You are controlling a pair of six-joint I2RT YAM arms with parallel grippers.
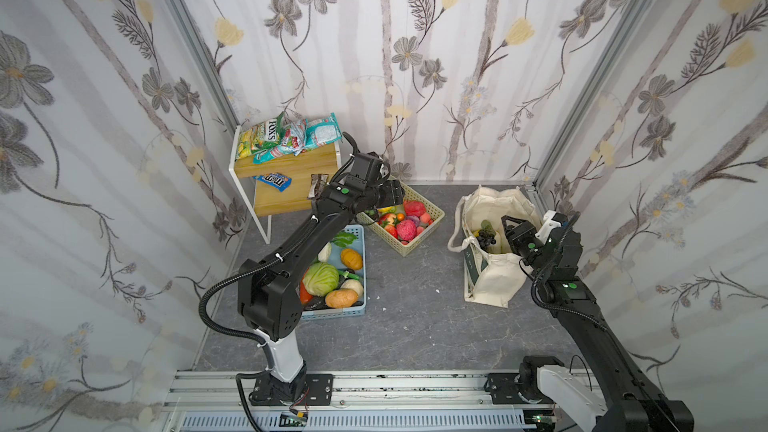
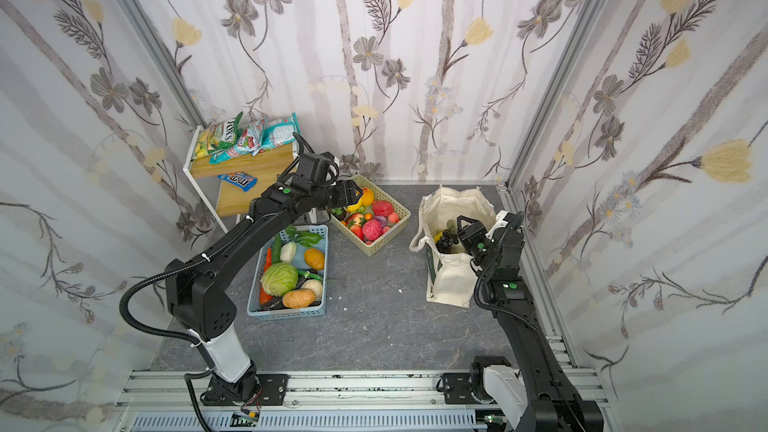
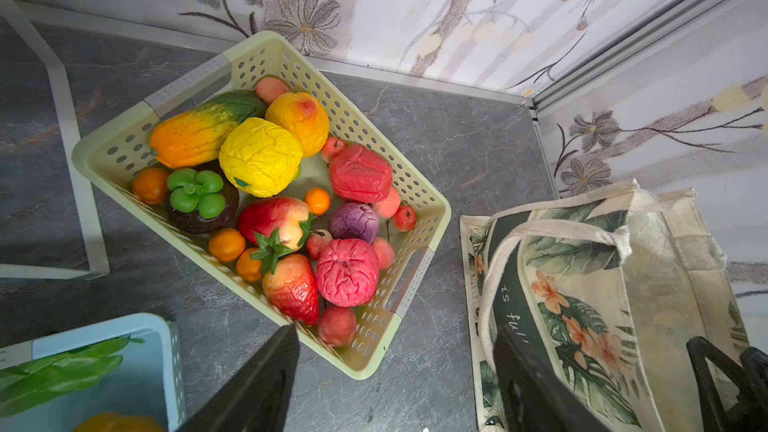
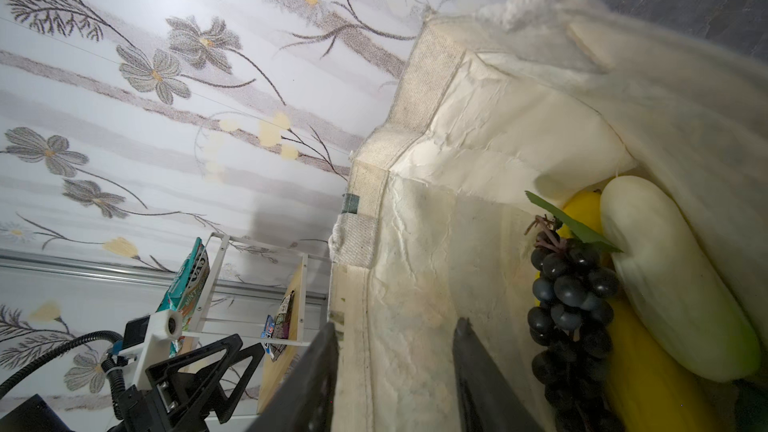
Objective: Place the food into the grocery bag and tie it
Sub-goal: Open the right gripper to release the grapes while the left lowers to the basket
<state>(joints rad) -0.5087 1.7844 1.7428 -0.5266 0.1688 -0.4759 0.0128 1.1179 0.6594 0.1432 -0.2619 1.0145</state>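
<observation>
The cream grocery bag (image 1: 494, 280) (image 3: 582, 284) stands open at the right. Inside it lie a dark grape bunch (image 4: 569, 297), a yellow mango (image 4: 640, 367) and a pale long fruit (image 4: 673, 276). My right gripper (image 1: 509, 226) (image 4: 395, 334) is open, one finger outside and one inside the bag's wall (image 4: 415, 243). My left gripper (image 2: 353, 199) (image 3: 395, 342) hangs open and empty over the beige basket (image 3: 104, 147), which holds the pink knobbly ball (image 3: 347, 272) and yellow fruits (image 3: 259, 155). The FOX'S packet (image 1: 259, 139) and brown bar wrapper (image 1: 318, 187) lie on the shelf.
A light blue basket (image 1: 357, 309) of toy vegetables sits under the left arm. The white-framed wooden shelf (image 1: 286, 160) with more snack packets stands in the back left corner. Flowered walls close in on three sides, and the bag sits near the right wall.
</observation>
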